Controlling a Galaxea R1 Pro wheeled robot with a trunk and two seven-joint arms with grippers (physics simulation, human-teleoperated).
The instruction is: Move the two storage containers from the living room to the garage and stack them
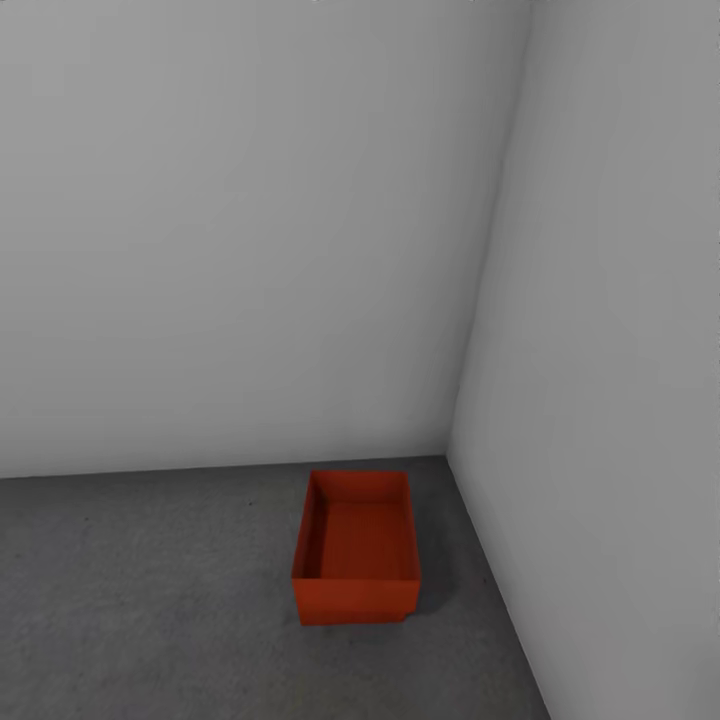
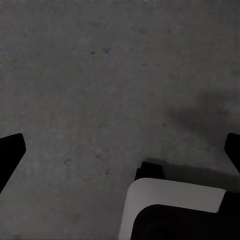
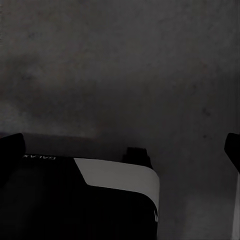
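Note:
One orange-red storage container [image 1: 357, 548] sits open-topped and empty on the dark grey concrete floor [image 1: 140, 600] of the garage, close to the corner where two pale grey walls meet. Its long side runs toward the back wall. In the left wrist view my left gripper [image 2: 120, 150] is open over bare concrete, its dark fingertips [image 2: 11, 150] at the frame's edges and nothing between them. In the right wrist view my right gripper [image 3: 120, 147] is likewise open over the floor, holding nothing. No second container shows.
The back wall [image 1: 240, 250] and right wall [image 1: 610, 400] box in the container's corner. Open concrete stretches to the left of the container. The robot's white and black base [image 2: 170, 210] appears under both wrists [image 3: 100, 200].

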